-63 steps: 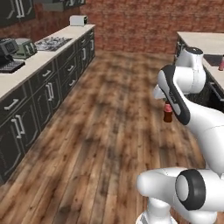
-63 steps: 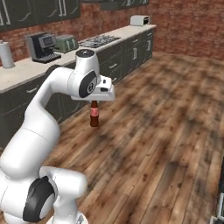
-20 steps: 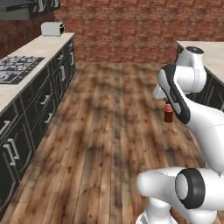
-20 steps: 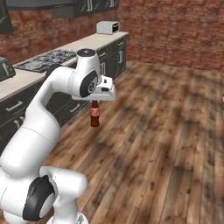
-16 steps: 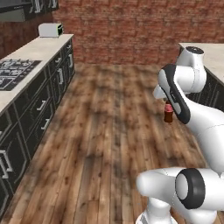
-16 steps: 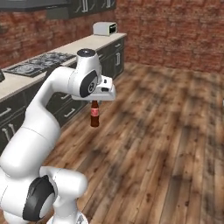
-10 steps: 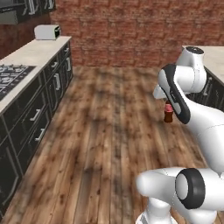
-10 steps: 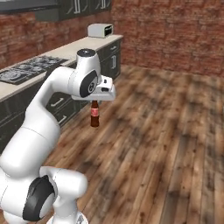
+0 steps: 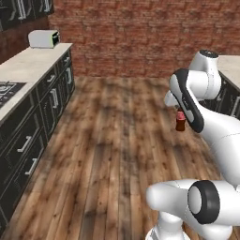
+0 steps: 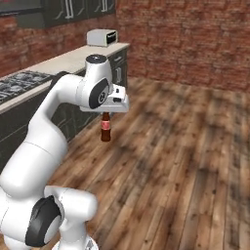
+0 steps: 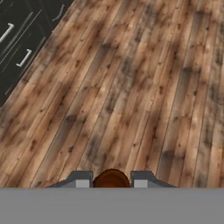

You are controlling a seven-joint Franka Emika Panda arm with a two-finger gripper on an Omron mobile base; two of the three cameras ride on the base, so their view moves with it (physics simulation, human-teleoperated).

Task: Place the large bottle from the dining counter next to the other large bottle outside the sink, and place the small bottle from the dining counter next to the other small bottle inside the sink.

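The small bottle (image 9: 180,123), dark brown-red with a reddish label, hangs upright above the wooden floor. My gripper (image 9: 179,113) is shut on its neck from above. The right base view has the same bottle (image 10: 105,130) under the gripper (image 10: 105,115), to the right of the kitchen cabinets. In the hand view its round brown top (image 11: 111,179) sits between the two fingertips (image 11: 80,180). The large bottles, the other small bottle and the sink are out of view. A beige counter corner (image 9: 230,65) shows behind the arm; I cannot tell whether it is the dining counter.
A kitchen counter (image 9: 29,69) with dark cabinets runs along the left. It carries a toaster (image 9: 43,39) and a stove (image 9: 6,88). A brick wall (image 9: 140,37) closes the far end. Wooden floor (image 9: 108,150) stretches wide between the counters.
The whole picture has shifted: the base has driven along the kitchen counter, so the toaster looms nearer and the stove slides off left. The bottle stays gripped in the same pose.
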